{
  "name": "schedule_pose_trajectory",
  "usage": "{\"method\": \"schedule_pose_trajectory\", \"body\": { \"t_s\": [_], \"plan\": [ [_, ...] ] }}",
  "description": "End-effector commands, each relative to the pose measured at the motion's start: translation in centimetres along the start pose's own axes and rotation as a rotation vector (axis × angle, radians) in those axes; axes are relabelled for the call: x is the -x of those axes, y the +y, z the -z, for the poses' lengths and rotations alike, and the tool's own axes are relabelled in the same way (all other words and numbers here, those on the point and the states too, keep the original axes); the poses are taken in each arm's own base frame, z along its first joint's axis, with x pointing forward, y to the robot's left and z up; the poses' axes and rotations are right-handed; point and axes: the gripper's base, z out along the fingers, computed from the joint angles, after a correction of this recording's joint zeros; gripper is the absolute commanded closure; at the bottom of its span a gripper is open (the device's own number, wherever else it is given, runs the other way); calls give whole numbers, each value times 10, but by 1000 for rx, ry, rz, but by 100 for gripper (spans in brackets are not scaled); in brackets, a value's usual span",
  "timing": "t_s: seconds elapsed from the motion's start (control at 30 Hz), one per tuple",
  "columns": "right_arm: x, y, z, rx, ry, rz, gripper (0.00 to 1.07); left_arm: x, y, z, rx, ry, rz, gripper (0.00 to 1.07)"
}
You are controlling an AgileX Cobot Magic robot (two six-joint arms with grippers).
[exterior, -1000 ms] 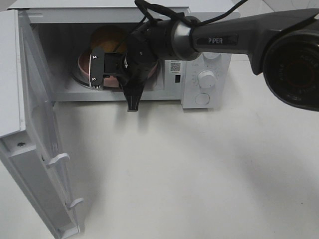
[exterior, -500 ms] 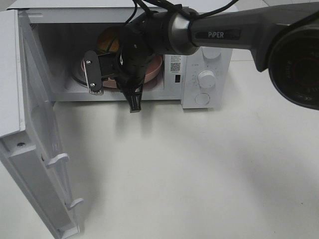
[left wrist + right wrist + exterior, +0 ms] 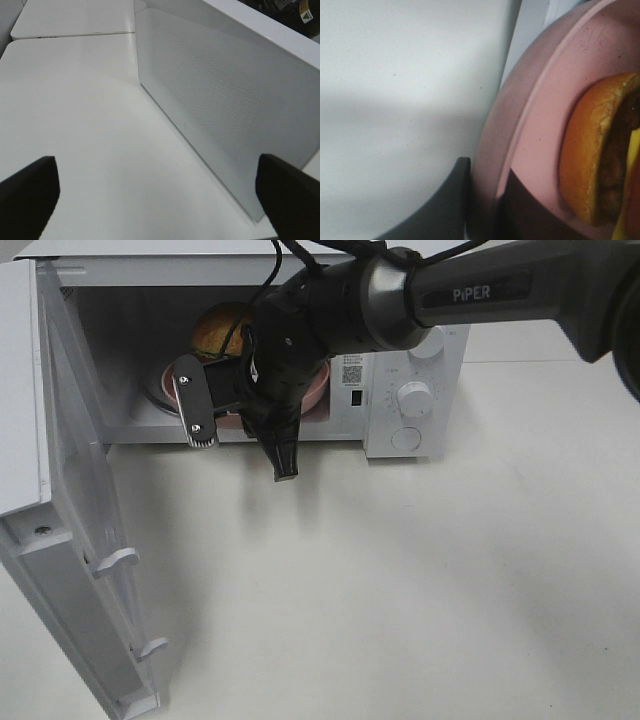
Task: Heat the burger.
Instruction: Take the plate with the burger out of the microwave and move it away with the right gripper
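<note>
Two grippers: the right gripper [image 3: 482, 210] pinches the near rim of the pink plate [image 3: 540, 125], one finger on each face, at the mouth of the microwave [image 3: 410, 400]. The burger [image 3: 222, 328] sits on that plate, inside the cavity. The left gripper [image 3: 157, 192] stands released beside the open door [image 3: 225, 115].

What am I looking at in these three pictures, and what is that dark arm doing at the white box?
It is a two-armed robot warming food. The overhead picture shows its right hand at an open microwave on a white table. Inside sits the burger on a pink plate. The other pictures come from cameras on the wrists. The right one shows the fingers pinching the plate's rim beside the burger. The left one shows open fingertips facing the microwave door, holding nothing.
</note>
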Motion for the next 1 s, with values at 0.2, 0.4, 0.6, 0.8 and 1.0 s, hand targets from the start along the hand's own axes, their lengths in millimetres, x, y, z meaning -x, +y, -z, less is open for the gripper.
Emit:
{"method": "schedule_pose_trajectory", "body": {
  "t_s": [0.2,0.4,0.6,0.8,1.0],
  "plan": [
    [-2,3,33,-129,-69,65,107,0,-1,3,0,-26,4,6],
    [-6,15,42,-132,-90,52,107,0,-1,3,0,-26,4,6],
    [-13,31,61,-174,-128,90,107,0,-1,3,0,-26,4,6],
    [-19,46,83,-220,-175,106,107,0,-1,3,0,-26,4,6],
    [-25,60,98,-234,-196,109,107,0,-1,3,0,-26,4,6]
  ]
}}
